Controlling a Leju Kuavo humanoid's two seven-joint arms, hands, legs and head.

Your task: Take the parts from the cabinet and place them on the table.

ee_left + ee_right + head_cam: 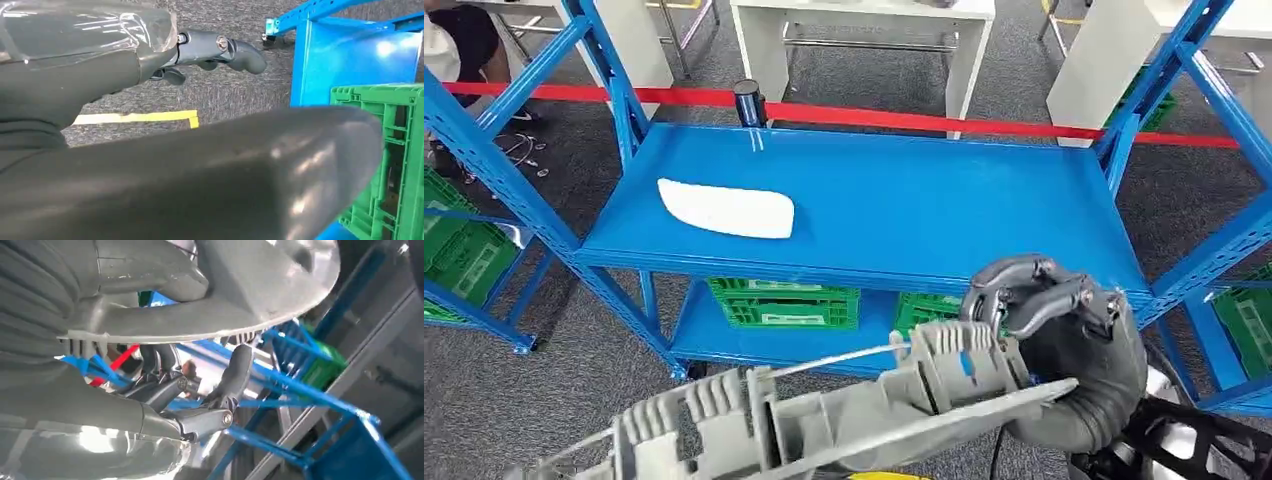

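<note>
At the far left of the head view a green crate sits low beside the blue rack's slanted brace. On the blue shelf, toward its left half, lies a white flat part, resting flat and well apart from both hands. Behind it a dark cylindrical post carries a red barrier tape that runs across the scene beyond the rack, with white tables further back. Under the shelf two green crates stand side by side, the left one fully shown, the right one partly hidden.

In the foreground a long grey ribbed part stretches from lower left toward the right, held in front of the rack. The right hand grips its right end, dark fingers curled over the top edge; the right wrist view shows those fingers wrapped against the pale part.

The left hand appears in the left wrist view over grey carpet with a yellow floor line, its fingers loosely curled; it holds nothing
</note>
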